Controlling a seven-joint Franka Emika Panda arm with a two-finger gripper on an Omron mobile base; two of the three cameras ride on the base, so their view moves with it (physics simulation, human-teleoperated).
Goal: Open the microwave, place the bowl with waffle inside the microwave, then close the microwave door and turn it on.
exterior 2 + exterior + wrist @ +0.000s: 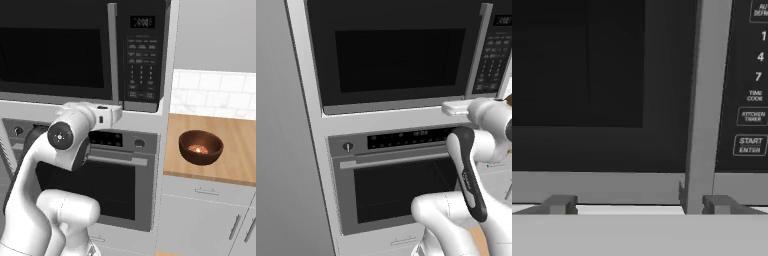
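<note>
Fingers (639, 204): mine, spread wide, holding nothing, low before the microwave door (587, 75).
Handle (707, 100): just beside my right fingertip.
Bowl (200, 147): on the wooden surface (235, 150), waffle (199, 149) inside.

arm (60, 150): raised, elbow bent | tool (639, 205): level, fingers spread wide, nothing held

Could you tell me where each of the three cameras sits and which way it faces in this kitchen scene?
Left base view: behind the arm's left, facing the black-glass microwave door and silver oven; white arm rises lower right.
Right base view: behind the arm's right, facing the dark keypad panel and reddish-brown wooden bowl on the wooden counter; arm rises lower left.
Hand view: on the hand, close before the vertical silver handle; open gripper fingertips at bottom.
All share the door and handle.
</note>
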